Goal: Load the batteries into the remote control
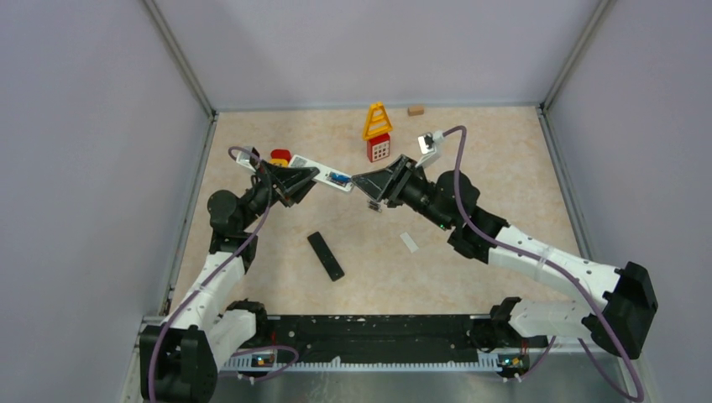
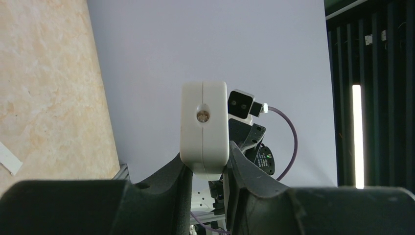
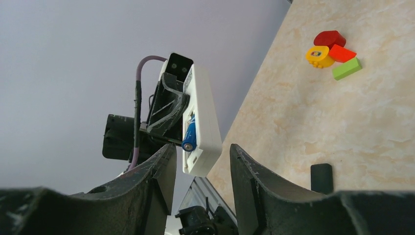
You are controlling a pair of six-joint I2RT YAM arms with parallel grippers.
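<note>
The left gripper (image 2: 207, 164) is clenched on the white remote (image 2: 204, 122), holding it off the table (image 1: 504, 168) with its free end stretching out past the fingertips toward the other arm. The right gripper (image 3: 201, 152) faces that free end with its fingers spread and nothing between them; the remote's tip sits just ahead of the gap. The blue battery (image 3: 189, 134) lies in the open bay, just beyond the right fingertips. I cannot tell whether a second cell is already in.

This looks like the seating step. Press the blue cell flat along its length, keep the left clamp steady, and push from the end rather than pry, or the remote may twist in the grip.

A small dark piece (image 1: 374, 206) sits close beneath the right fingers — possibly another battery, but too small to be sure. A black bar (image 1: 326, 256) and a white strip (image 1: 409, 242) lie well back from both grippers. Toy blocks (image 3: 333, 51) lie beyond the left fingers and a yellow tower (image 1: 377, 122) stands beyond the right — none blocks the bay.
</note>
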